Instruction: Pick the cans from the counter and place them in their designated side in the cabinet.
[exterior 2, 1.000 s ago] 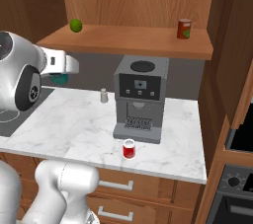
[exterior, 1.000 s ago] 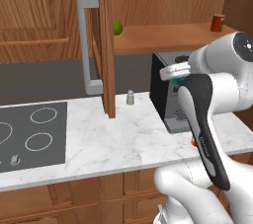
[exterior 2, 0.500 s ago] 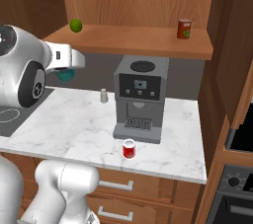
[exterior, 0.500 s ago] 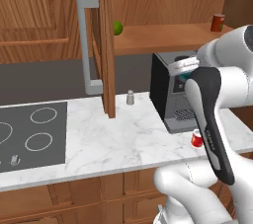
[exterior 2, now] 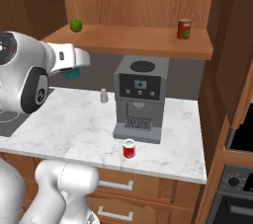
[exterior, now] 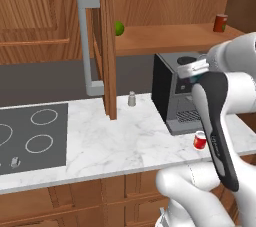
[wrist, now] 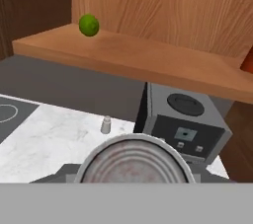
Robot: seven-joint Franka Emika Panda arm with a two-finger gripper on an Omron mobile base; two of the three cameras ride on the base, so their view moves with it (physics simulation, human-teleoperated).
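Right base view: the pincer (exterior 2: 74, 72) is clamped on the teal can (exterior 2: 73, 74); no label is legible.

Even, bright rendered light with no clear source, soft faint shadows under the cabinet (exterior 2: 133, 40) shelf, no glare, edges undistorted, slightly soft textures (close can top (wrist: 134, 163) blurriest)

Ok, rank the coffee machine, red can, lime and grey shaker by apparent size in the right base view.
Largest to smallest:
1. Coffee machine
2. Red can, though it stands nearer the camera, which flatters it
3. Lime and grey shaker look about alike; no ranking between them.
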